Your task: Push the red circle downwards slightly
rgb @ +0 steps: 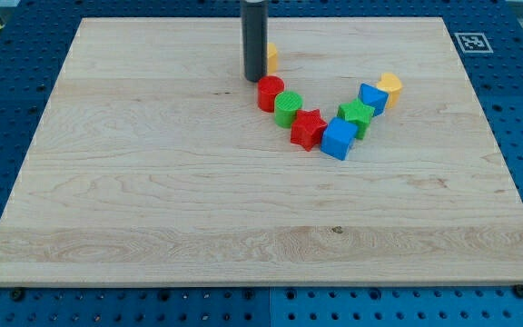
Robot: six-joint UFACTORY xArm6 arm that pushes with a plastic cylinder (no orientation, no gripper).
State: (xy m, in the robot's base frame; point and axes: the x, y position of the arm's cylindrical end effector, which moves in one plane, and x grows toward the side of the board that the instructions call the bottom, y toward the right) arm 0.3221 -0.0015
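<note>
The rod's tip (pixel 255 78) sits just behind and left of the red circle (pixel 271 94) on the tabletop (pixel 152 182). It has no hand, so it holds nothing.

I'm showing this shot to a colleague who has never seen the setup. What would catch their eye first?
Most likely the curved chain of bright blocks right of centre near the view's top: red circle, green circle, red star, blue cube, green star, another blue block and a yellow heart. Next, the dark rod coming down from the view's top, my tip just above and left of the red circle, half hiding an orange block.
</note>
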